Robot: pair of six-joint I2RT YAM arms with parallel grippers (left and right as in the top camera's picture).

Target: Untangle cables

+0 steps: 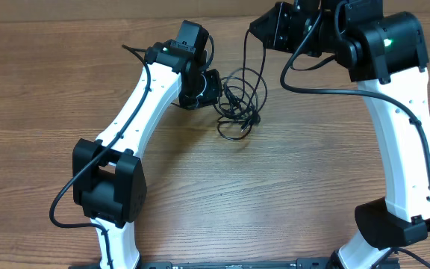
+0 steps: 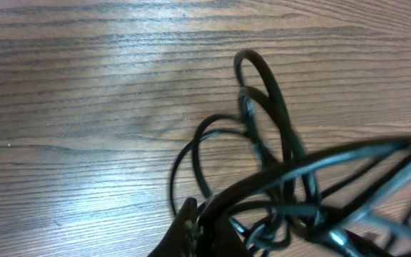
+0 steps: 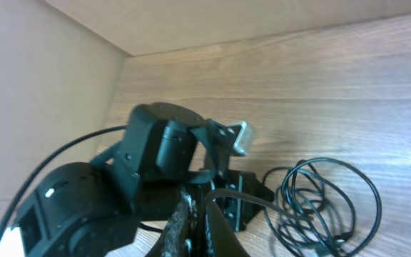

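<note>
**Cables pinched from two sides near the far edge of the table**

One tangle of cables is seen on the table, close to the far edge and about midway along it. How many cords it is made of cannot be counted. Two grippers are engaged. The left gripper is closed, and a loop appears to be clamped at the tangle's left side, so the bundle lies directly to its right, touching it. The right gripper is closed too, apparently on one strand, and is held raised beyond the tangle toward the far edge. The tangle is roughly round, stretched slightly from far edge to near edge. The left arm is judged the nearer. Any separating pull would be made along the line between the two grips.
</note>
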